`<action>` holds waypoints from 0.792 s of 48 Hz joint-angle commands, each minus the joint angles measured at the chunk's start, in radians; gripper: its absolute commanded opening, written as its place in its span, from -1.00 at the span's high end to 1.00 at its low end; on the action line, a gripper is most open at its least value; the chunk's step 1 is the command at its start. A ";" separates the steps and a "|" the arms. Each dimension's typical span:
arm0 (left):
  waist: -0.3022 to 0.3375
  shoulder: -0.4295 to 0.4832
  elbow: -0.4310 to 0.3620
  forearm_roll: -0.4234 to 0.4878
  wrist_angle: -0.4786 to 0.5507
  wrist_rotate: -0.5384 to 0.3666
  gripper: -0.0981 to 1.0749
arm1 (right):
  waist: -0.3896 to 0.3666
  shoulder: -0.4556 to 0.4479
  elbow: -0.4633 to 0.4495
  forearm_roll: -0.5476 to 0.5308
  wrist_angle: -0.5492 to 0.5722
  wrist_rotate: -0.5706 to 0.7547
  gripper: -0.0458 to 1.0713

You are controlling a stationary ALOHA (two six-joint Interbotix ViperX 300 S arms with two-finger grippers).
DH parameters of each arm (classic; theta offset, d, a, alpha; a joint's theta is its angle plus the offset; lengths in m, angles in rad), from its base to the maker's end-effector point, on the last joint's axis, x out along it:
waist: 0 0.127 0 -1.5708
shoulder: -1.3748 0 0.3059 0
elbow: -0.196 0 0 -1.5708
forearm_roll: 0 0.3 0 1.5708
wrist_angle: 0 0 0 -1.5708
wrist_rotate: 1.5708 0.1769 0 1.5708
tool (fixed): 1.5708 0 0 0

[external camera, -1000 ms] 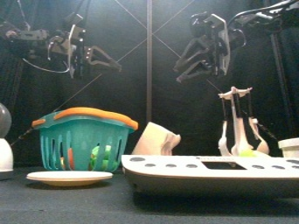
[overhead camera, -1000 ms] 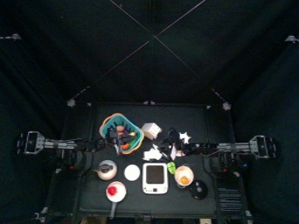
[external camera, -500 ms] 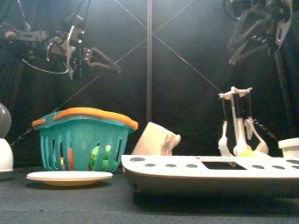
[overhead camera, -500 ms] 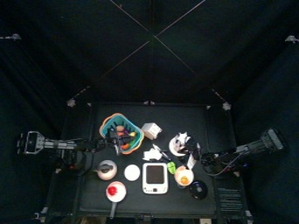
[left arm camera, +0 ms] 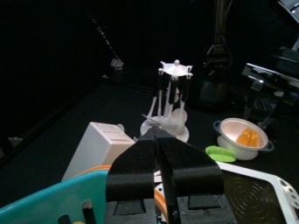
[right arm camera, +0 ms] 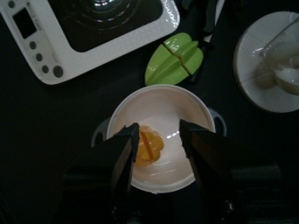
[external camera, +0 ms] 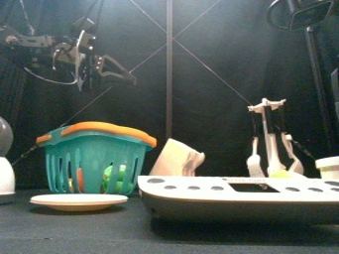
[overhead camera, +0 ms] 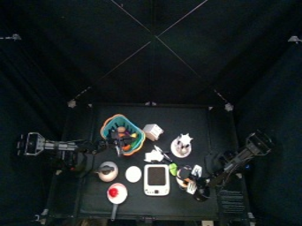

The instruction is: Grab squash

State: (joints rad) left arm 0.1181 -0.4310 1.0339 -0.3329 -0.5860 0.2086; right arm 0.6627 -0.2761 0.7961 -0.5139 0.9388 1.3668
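The squash (right arm camera: 146, 147) is an orange piece lying in a white two-handled bowl (right arm camera: 163, 112). The bowl stands at the table's front right in the top view (overhead camera: 185, 179) and also shows in the left wrist view (left arm camera: 242, 134). My right gripper (right arm camera: 162, 157) hangs above the bowl, open, its jaws either side of the squash and apart from it. In the top view it is over the bowl (overhead camera: 195, 184). My left gripper (left arm camera: 163, 171) is shut and empty, held high at the left (external camera: 113, 65), above the basket's rim.
A teal basket (overhead camera: 124, 132) with an orange rim stands at the back left. A white toy stove and a green slice (right arm camera: 176, 59) lie beside the bowl. A white utensil stand (left arm camera: 173, 109), a white plate (right arm camera: 274, 57) and a pan with a red thing (overhead camera: 116, 194) are nearby.
My right arm has swung from beside the utensil stand toward the table's front, over the bowl, and its gripper has left the front view. The left arm has hardly moved.
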 commanded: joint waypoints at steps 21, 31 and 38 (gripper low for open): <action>0.000 -0.003 -0.009 -0.002 -0.003 0.002 0.24 | -0.026 0.072 0.029 0.054 -0.095 -0.009 -0.59; 0.002 -0.003 -0.009 -0.002 -0.003 0.002 0.24 | -0.054 0.078 0.044 0.064 -0.095 -0.009 -0.57; 0.002 -0.005 -0.008 -0.002 -0.003 0.002 0.24 | -0.057 0.078 0.046 0.066 -0.095 -0.009 -0.57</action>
State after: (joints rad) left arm 0.1181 -0.4310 1.0370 -0.3329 -0.5860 0.2086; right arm 0.6105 -0.1871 0.8468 -0.4479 0.8406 1.3560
